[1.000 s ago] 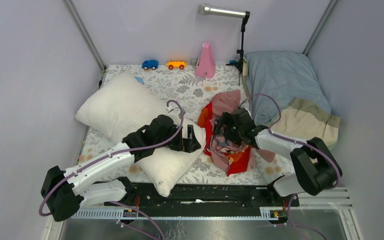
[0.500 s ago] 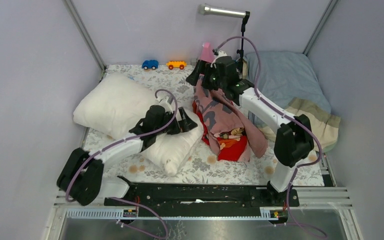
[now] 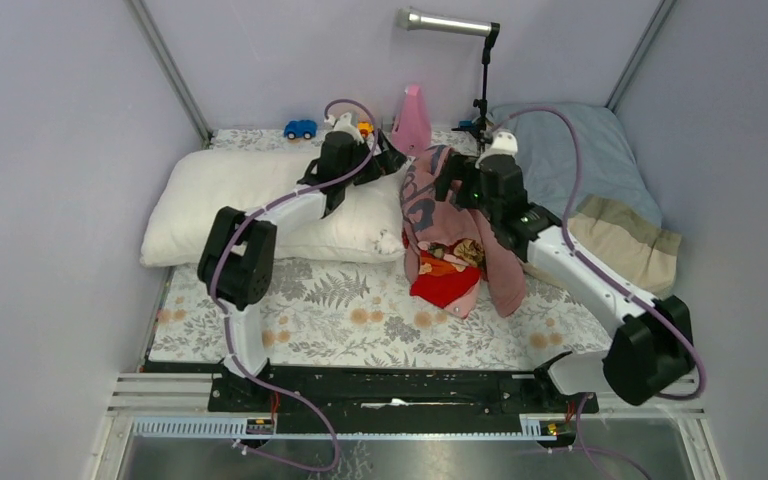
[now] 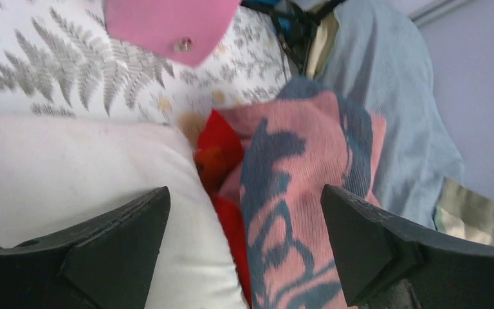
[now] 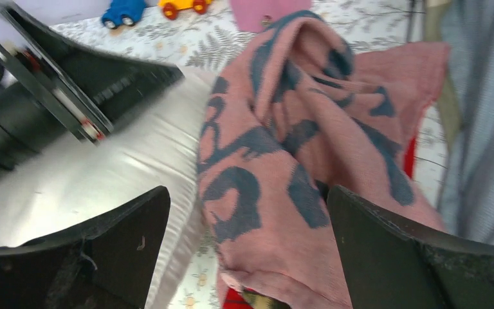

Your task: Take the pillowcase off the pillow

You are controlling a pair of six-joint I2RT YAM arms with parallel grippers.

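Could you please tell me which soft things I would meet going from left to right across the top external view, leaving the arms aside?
white pillow → pillowcase → grey-blue pillow

No writing, brand, number or sign can be read in any view; the dark teal marks on the faded pink side of the pillowcase (image 3: 442, 215) are curving print shapes, too broken by folds to read as letters; the print on its red part is too small to make out.
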